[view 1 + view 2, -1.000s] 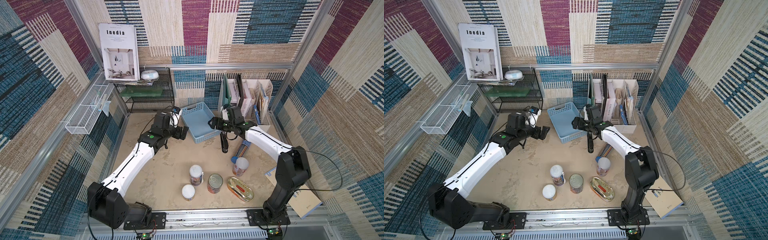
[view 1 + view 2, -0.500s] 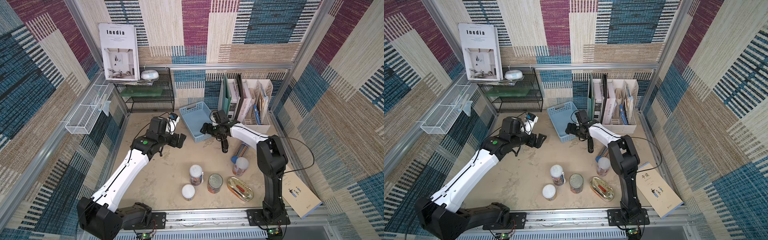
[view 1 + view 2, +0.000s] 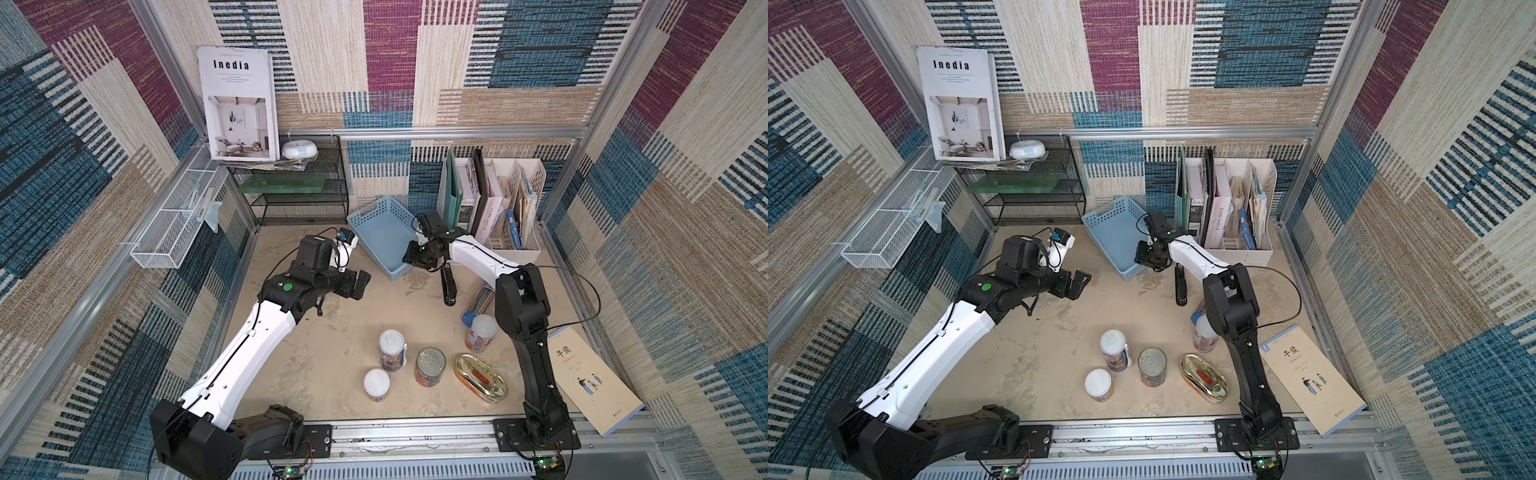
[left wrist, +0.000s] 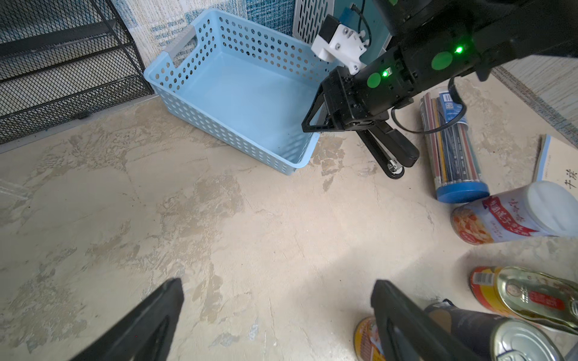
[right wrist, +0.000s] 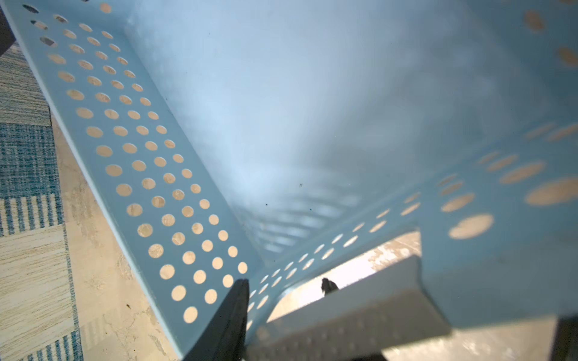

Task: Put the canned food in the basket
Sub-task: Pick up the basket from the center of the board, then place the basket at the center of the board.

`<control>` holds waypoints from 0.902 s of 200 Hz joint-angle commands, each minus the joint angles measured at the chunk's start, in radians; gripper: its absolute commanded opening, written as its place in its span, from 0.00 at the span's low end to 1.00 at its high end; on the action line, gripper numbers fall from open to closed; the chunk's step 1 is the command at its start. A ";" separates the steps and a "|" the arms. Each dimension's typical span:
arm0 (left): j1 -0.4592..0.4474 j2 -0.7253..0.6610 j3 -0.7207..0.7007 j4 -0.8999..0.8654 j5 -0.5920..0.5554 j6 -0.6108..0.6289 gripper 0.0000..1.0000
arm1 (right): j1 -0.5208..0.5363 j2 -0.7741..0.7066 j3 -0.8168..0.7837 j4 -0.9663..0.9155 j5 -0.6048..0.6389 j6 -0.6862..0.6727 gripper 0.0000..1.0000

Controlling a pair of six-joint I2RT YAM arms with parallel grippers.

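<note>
The right gripper [image 3: 412, 258] straddles the near handle wall of the shallow light-blue perforated plastic basket [image 3: 376, 239] at 12 o'clock; I cannot tell whether it is clamped. The five printed food cans [image 3: 430, 365] sit grouped at 6 o'clock, likely nearer the wide-spread, empty left gripper [image 3: 358, 286].

Stretches the left arm [image 3: 257, 336] from its near base toward the middle, elbow bent and wrist tipped about halfway down, with the left gripper [image 3: 360, 284] spread wide, nothing between its fingers. Stands the right arm [image 3: 478, 257] nearly upright in its lower link, bends sharply at the elbow and runs the forearm away toward the back, wrist tipped down and right gripper [image 3: 409, 258] low. Leaves unclear in every view whether those jaws grip.
</note>
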 commanded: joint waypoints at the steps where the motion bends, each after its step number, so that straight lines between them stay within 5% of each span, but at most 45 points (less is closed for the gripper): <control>1: -0.001 -0.010 0.001 -0.037 -0.032 0.012 0.99 | 0.002 -0.067 -0.057 -0.087 0.031 -0.129 0.36; 43: 0.001 -0.024 -0.008 -0.074 -0.016 -0.004 0.99 | 0.002 -0.238 -0.264 -0.107 0.018 -0.208 0.21; 180: -0.001 -0.024 -0.136 -0.105 0.064 -0.093 0.99 | 0.002 -0.515 -0.600 -0.046 0.003 -0.233 0.31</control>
